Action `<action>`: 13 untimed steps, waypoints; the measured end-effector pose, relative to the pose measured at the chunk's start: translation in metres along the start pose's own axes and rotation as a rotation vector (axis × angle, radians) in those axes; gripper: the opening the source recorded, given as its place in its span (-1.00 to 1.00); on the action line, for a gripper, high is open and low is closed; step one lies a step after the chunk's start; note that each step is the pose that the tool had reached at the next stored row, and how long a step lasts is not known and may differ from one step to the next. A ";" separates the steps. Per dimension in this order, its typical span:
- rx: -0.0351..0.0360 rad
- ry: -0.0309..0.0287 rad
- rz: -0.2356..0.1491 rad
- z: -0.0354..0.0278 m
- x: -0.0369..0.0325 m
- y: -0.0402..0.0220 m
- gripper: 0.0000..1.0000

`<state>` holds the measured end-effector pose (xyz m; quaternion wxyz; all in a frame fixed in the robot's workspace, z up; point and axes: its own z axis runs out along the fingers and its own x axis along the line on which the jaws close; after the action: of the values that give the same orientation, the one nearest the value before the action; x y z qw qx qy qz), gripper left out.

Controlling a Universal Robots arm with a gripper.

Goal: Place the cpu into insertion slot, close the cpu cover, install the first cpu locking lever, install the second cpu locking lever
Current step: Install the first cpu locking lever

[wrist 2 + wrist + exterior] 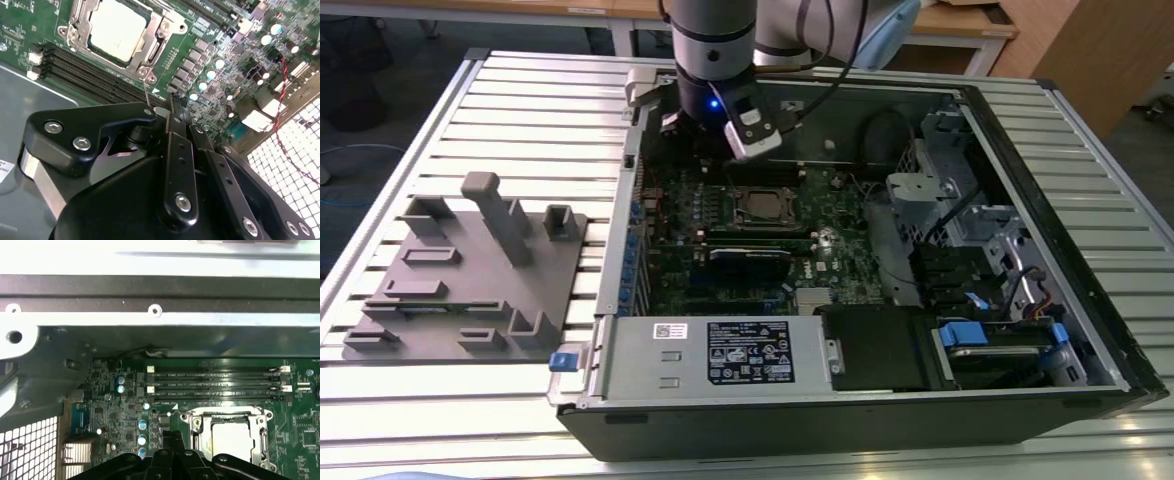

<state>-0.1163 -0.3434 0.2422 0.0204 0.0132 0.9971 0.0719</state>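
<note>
A ribbed metal desk (520, 100) carries an open computer case (854, 425) lying on its side, with its green circuit board facing up. The case takes up the middle of the desk and reaches toward the edge on the exterior view's right. A grey fixture plate (467, 290) with raised blocks sits near the desk edge on the exterior view's left, close beside the case. A grey power supply box (720, 355) fills the near wall of the case.

The robot arm (714, 40) comes down from above the far edge of the case and hangs over the board.

The insertion slot (734, 205) lies near the middle of the board. The cpu (116, 27), a pale square chip, sits flat inside it. The cpu cover (150, 47), a silvery frame, lies down around the chip, and the chip's top shows through its window. Long black memory slots (215, 382) run just beside the socket.

In the second wrist view, the gripper (172, 107) hovers over the board near the socket, on the memory slot side. Its black fingertips are drawn together with nothing between them. A thin metal lever rod (145, 92) rises from the socket corner nearest the gripper and ends just beside it. Whether they touch cannot be told.
</note>
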 end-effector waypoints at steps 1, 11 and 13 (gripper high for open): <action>-0.0028 0.0000 0.000 0.0000 0.0007 -0.0001 -0.79; -0.0664 0.0016 0.003 -0.0004 0.0060 -0.0018 -0.79; -0.0675 0.0016 0.003 -0.0005 0.0066 -0.0020 -0.79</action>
<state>-0.1230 -0.3453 0.2421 0.0199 0.0139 0.9941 0.1056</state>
